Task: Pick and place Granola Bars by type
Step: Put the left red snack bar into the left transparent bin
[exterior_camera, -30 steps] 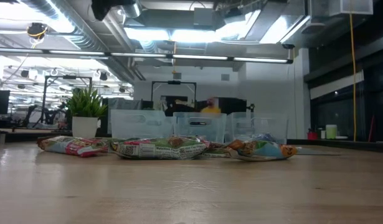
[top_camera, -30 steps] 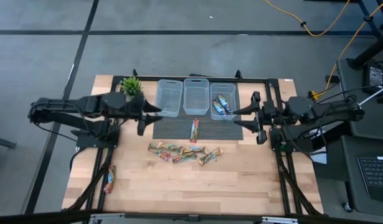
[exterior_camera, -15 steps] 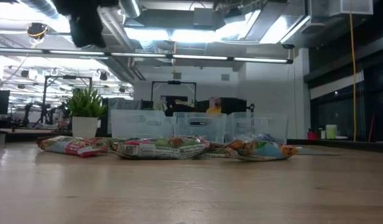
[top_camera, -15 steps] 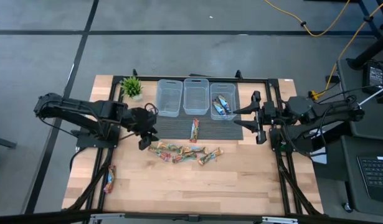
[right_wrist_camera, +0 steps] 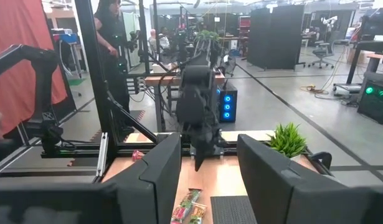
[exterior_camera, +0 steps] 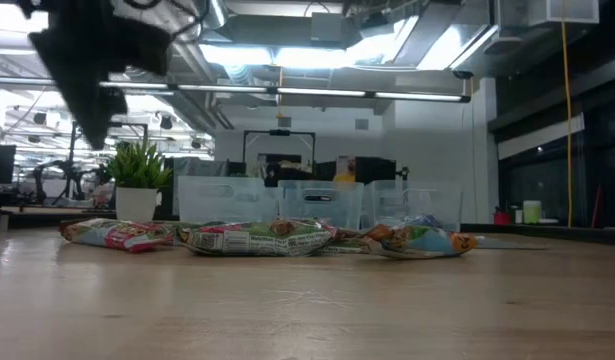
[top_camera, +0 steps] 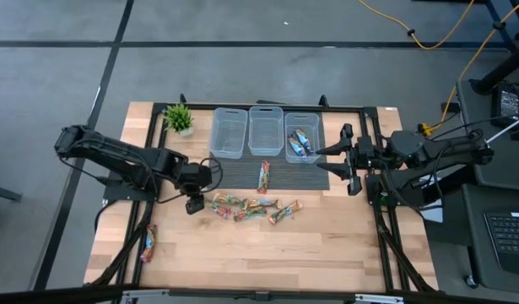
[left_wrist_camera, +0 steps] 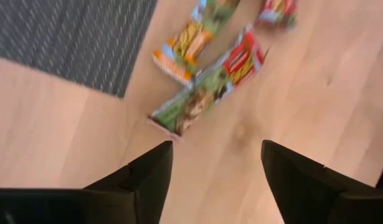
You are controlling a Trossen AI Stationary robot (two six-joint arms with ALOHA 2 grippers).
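From above, the left gripper (top_camera: 194,203) hangs over the left end of the loose row of Granola Bars (top_camera: 251,208) on the bare wood, just in front of the dark mat (top_camera: 242,173); one more bar (top_camera: 263,176) lies on that mat, another (top_camera: 148,243) sits well apart near the table's front left, and two blue ones (top_camera: 300,143) already lie in the right bin (top_camera: 301,134), while the other two bins (top_camera: 229,133) look empty; the right gripper (top_camera: 350,160) waits by the right bin, jaws apart. At table height the row (exterior_camera: 255,237) lies flat and overlapping, so the descent should be straight down onto a single wrapper. The left wrist view shows its fingers (left_wrist_camera: 141,177) spread wide, with a green-and-red bar (left_wrist_camera: 207,90) ahead of the gap and others touching it; I judge it best to centre on that nearest bar and straddle its narrow width before closing. The right wrist view shows its own fingers (right_wrist_camera: 154,168) parted and the left arm (right_wrist_camera: 197,112) beyond.
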